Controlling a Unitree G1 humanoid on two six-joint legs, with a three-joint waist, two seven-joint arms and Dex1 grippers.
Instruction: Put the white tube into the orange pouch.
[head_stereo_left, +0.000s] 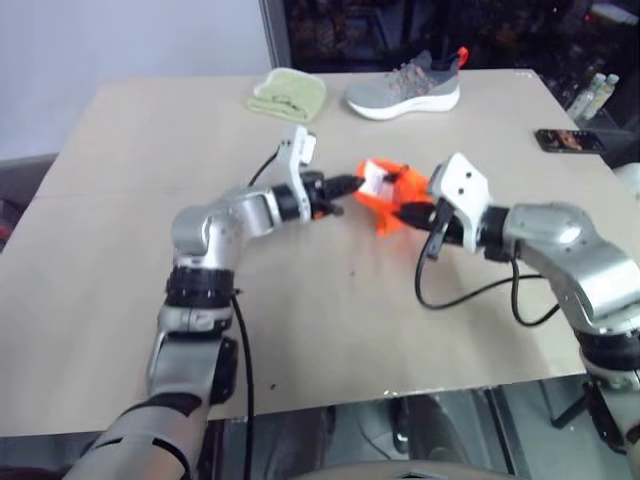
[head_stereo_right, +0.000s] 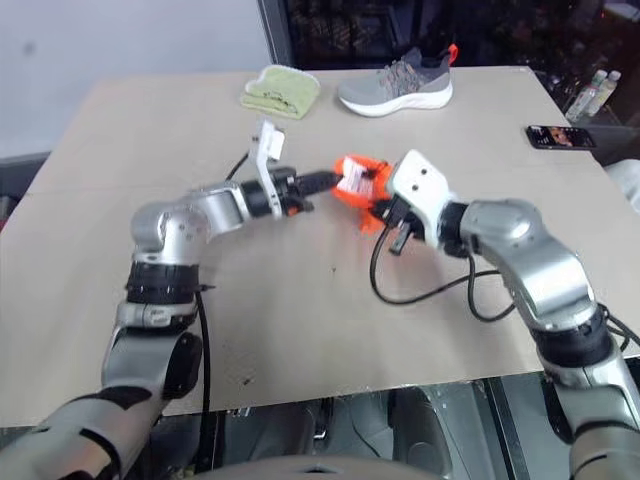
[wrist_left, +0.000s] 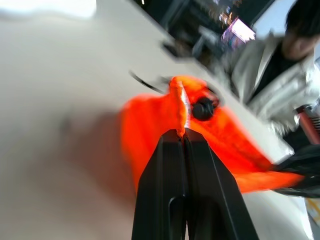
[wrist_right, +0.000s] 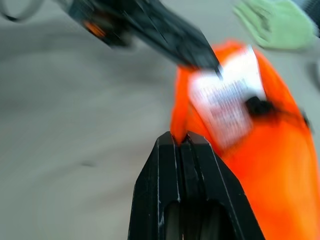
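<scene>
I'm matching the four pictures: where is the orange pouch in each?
Left eye: orange pouch mid-table, between both arms.
Right eye: centre, likewise.
Left wrist: beyond the left pincer.
Right wrist: right side, at the right pincer.
Shared landmark: its white label.

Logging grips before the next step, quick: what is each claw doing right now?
Left claw: shut, pinching an edge of the orange pouch.
Right claw: shut, pinching the pouch's opposite edge; the pouch hangs between the two claws.
</scene>
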